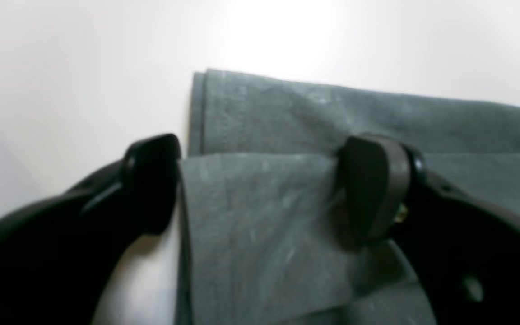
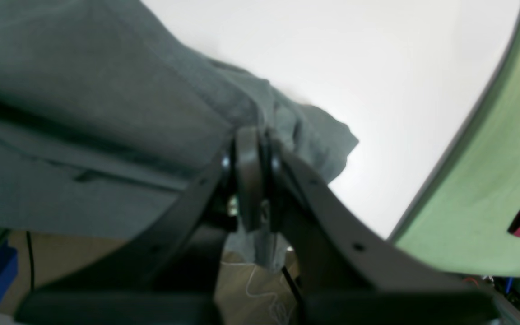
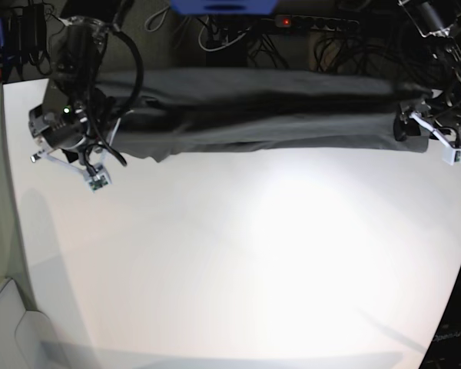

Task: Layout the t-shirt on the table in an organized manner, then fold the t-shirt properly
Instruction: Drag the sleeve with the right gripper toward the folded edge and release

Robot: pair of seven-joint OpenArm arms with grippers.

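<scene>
T-shirt: your dark charcoal-grey cotton t-shirt (image 3: 261,108) lies folded lengthwise along the far edge of the matt white table (image 3: 238,254).
Left gripper (image 1: 260,180): spread wide, straddling a folded corner.
Right gripper (image 2: 251,149): pinched onto cloth.

place: lab – white table (image 3: 238,261) | cables (image 3: 215,34), power strip (image 3: 315,21)

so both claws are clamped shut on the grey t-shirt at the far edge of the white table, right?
Not quite: only the right claw is shut on the t-shirt. The left wrist view shows the left claw open, its fingers spread over the cloth. The shirt does lie along the far edge of the white table.
</scene>
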